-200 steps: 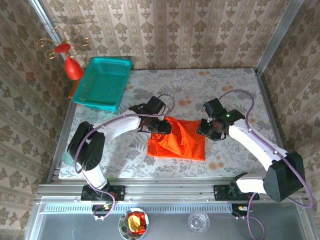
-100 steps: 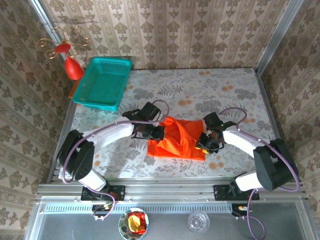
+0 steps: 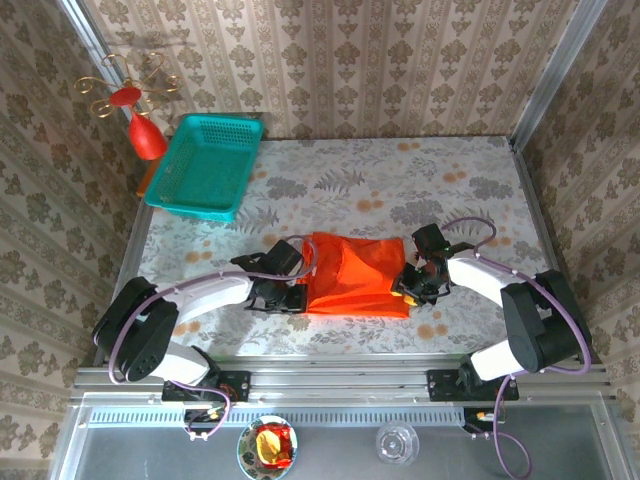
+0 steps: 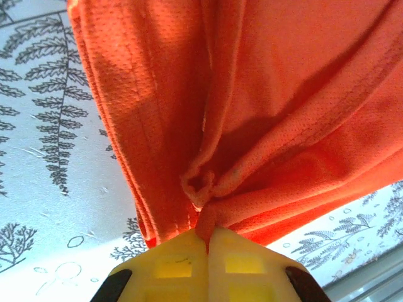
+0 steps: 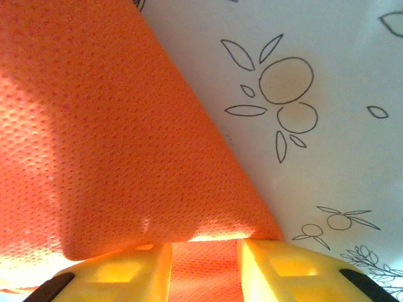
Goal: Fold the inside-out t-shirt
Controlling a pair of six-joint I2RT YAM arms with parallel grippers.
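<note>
on the table (image 3: 420, 170) the shirt (image 3: 355, 275) has gone from a bunched hump to a flatter slab near the front edge, as both arms drew low and back toward their bases. the left gripper (image 3: 300, 293) has just clamped a gathered pinch at the shirt's left side. the right gripper (image 3: 408, 285) has the right edge between its jaws, not yet gripped. a fold looks ready to lay. front room is scant; the far table lies open, the basket (image 3: 205, 165) well apart at far left.
</note>
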